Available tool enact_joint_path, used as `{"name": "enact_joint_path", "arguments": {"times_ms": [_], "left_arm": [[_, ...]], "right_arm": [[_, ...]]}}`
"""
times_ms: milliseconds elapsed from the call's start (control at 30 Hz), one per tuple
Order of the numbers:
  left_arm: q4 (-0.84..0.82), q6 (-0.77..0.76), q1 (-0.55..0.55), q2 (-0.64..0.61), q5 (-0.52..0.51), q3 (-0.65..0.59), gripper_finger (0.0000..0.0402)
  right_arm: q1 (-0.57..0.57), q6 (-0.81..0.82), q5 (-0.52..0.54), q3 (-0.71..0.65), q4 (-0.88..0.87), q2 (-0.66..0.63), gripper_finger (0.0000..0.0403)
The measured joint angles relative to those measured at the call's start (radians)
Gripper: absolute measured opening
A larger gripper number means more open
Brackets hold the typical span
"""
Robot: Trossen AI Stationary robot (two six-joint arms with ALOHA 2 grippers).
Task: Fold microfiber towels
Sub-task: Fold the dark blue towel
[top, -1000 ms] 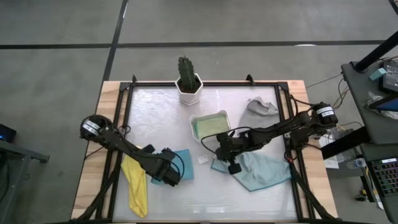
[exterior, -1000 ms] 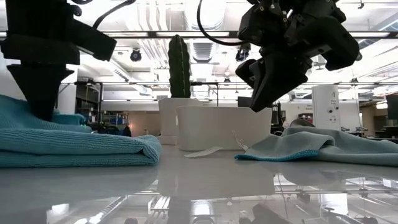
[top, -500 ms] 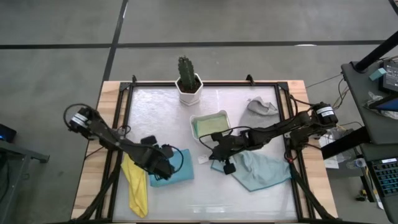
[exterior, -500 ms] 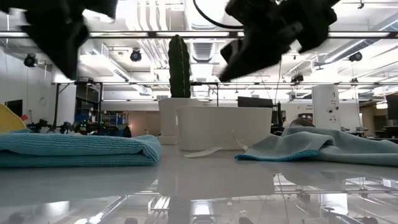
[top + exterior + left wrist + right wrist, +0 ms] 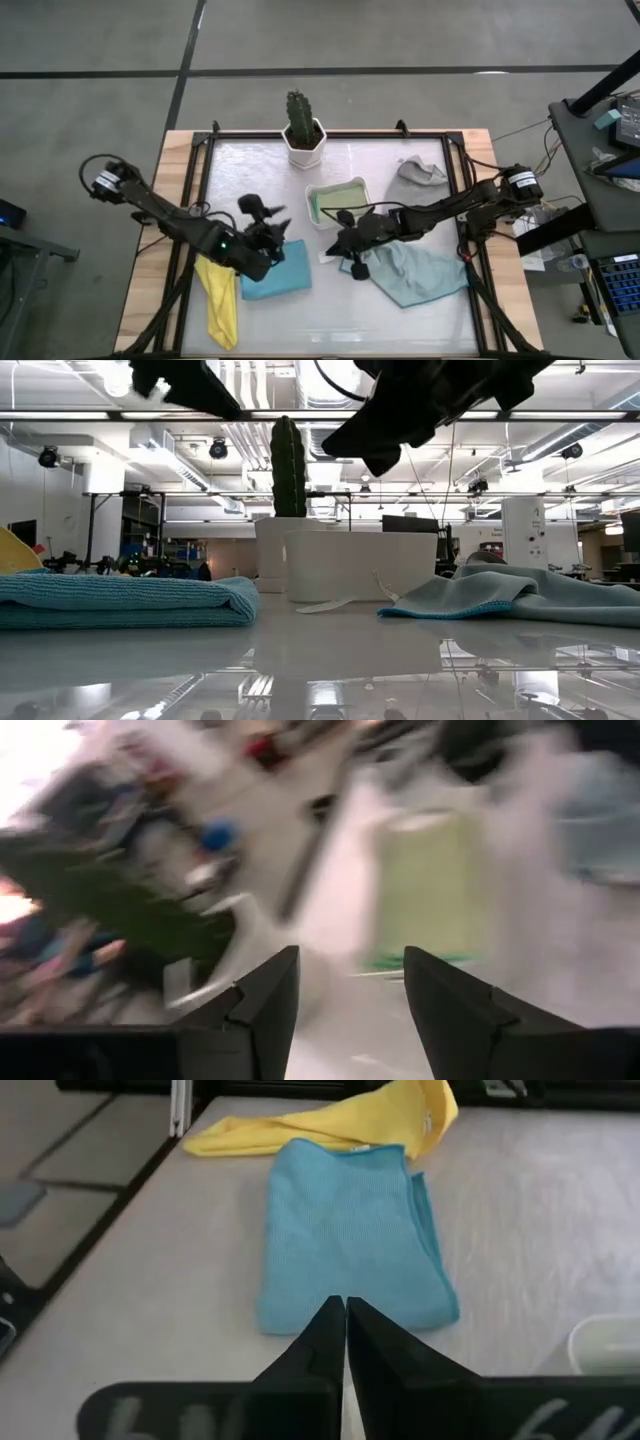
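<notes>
A bright blue towel (image 5: 278, 272) lies folded flat on the table, with a yellow towel (image 5: 220, 300) to its left, partly over the table's edge. A pale teal towel (image 5: 418, 276) lies spread at the right, and a grey one (image 5: 421, 172) is crumpled at the far right. A pale green towel (image 5: 338, 203) lies in the white tray (image 5: 312, 193). My left gripper (image 5: 272, 213) hovers open above the blue towel's far edge, pointing toward the tray. My right gripper (image 5: 338, 243) is shut, raised between the blue (image 5: 345, 1240) and teal towels, holding nothing.
A potted cactus (image 5: 303, 130) stands at the far edge, just behind the tray. A small white tag (image 5: 327, 257) lies on the table between the blue and teal towels. Black frame rails run along the table's sides. The near middle of the table is bare.
My left gripper has let go of the blue towel, risen clear of it and swung from pointing down to nearly level, toward the tray. The towel, bulged under the fingers before, now lies flat. My right gripper has lifted a little off the teal towel and tipped up.
</notes>
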Motion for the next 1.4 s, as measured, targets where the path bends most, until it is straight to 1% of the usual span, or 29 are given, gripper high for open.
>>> {"name": "enact_joint_path", "arguments": {"times_ms": [100, 167, 233, 300, 367, 467, 567, 667, 733, 833, 900, 967, 1033, 1267, 1400], "left_arm": [[0.202, 0.191, -0.001, -0.037, 0.196, -0.092, 0.0166], [0.351, 0.318, -0.002, -0.079, 0.295, -0.152, 0.0166], [0.509, 0.440, -0.001, -0.119, 0.356, -0.204, 0.0166], [0.610, 0.510, -0.002, -0.164, 0.381, -0.257, 0.0166], [0.694, 0.531, -0.002, -0.207, 0.389, -0.302, 0.0166], [0.704, 0.536, -0.002, -0.279, 0.387, -0.354, 0.0166], [0.695, 0.536, -0.002, -0.348, 0.387, -0.406, 0.0166], [0.712, 0.534, -0.002, -0.413, 0.386, -0.445, 0.0166], [0.714, 0.535, -0.002, -0.445, 0.387, -0.461, 0.0166], [0.716, 0.535, -0.002, -0.487, 0.386, -0.470, 0.0166], [0.714, 0.536, -0.002, -0.513, 0.368, -0.478, 0.0166], [0.713, 0.540, -0.002, -0.539, 0.336, -0.491, 0.0166], [0.712, 0.544, 0.000, -0.563, 0.329, -0.506, 0.0166], [0.707, 0.620, 0.000, -0.654, 0.307, -0.569, 0.0166], [0.715, 0.661, 0.002, -0.703, 0.283, -0.599, 0.0166]], "right_arm": [[0.009, 0.078, 0.002, 0.003, -0.001, 0.001, 0.0009], [0.014, 0.123, 0.002, 0.013, 0.000, 0.001, 0.0009], [0.020, 0.172, 0.023, 0.027, -0.002, 0.001, 0.0009], [0.020, 0.200, 0.054, 0.046, -0.007, 0.001, 0.0009], [0.019, 0.214, 0.064, 0.064, -0.010, 0.001, 0.0009], [0.020, 0.216, 0.079, 0.094, -0.013, 0.001, 0.0009], [0.020, 0.200, 0.086, 0.131, -0.055, 0.001, 0.0009], [0.020, 0.197, 0.155, 0.166, -0.116, 0.008, 0.0009], [0.019, 0.176, 0.168, 0.186, -0.149, 0.013, 0.0009], [0.017, 0.162, 0.170, 0.221, -0.146, 0.042, 0.0009], [0.015, 0.152, 0.175, 0.256, -0.179, 0.072, 0.0009], [0.008, 0.125, 0.183, 0.308, -0.232, 0.113, 0.0009], [0.001, 0.096, 0.186, 0.375, -0.322, 0.159, 0.0009], [-0.017, -0.052, 0.183, 0.684, -0.644, 0.330, 0.0009], [-0.048, -0.131, 0.183, 0.838, -0.790, 0.421, 0.0009]]}}
